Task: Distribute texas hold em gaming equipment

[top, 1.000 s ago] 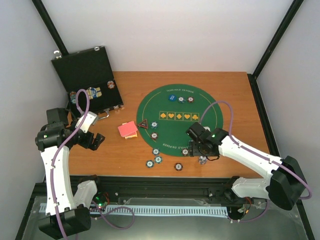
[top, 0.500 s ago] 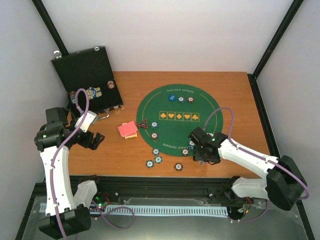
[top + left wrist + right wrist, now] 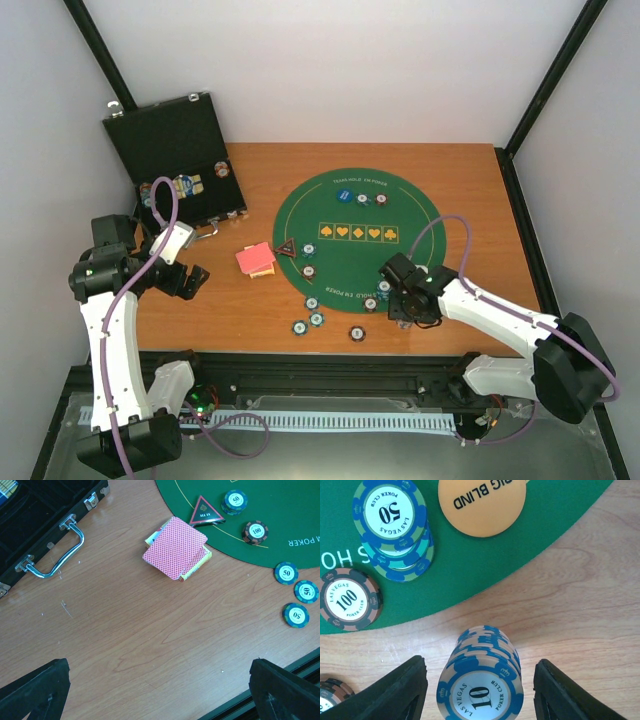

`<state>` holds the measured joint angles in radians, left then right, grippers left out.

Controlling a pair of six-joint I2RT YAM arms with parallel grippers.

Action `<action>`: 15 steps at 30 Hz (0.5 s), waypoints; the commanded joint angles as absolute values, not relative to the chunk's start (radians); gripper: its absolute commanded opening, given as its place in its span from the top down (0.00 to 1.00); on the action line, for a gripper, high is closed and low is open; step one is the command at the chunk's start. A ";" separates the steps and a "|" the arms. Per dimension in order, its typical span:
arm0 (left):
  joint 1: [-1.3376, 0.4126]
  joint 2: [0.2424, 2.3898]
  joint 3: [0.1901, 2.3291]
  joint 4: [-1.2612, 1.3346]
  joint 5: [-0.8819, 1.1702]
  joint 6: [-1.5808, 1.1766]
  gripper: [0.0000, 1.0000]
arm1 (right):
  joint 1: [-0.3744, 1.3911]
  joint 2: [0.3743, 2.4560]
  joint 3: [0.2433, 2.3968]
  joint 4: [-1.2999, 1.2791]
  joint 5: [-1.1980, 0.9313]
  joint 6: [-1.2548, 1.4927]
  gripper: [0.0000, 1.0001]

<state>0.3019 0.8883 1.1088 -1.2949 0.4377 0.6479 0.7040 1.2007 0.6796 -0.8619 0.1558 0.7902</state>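
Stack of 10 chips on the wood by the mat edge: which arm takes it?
Right. The right gripper straddles the stack, a finger each side; the left gripper hangs open over the table by the cards.

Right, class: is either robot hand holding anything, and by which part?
Nothing is held. The right hand straddles the stack of 10 chips, fingers clear of its sides; the left hand is open and empty.

Top view overhead; wrist views close, downward, sharing mat (image 3: 305, 215) edge
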 commanded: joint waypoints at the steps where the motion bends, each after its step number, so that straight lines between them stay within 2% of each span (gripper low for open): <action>1: 0.304 0.885 1.143 -1.300 0.450 0.661 0.00 | 0.690 1.201 0.664 -0.851 0.163 0.788 0.41; 11: 0.304 0.884 1.143 -1.300 0.445 0.663 0.00 | 0.685 1.220 0.658 -0.838 0.156 0.778 0.46; 15: 0.305 0.883 1.144 -1.301 0.445 0.664 0.00 | 0.683 1.229 0.656 -0.832 0.156 0.776 0.51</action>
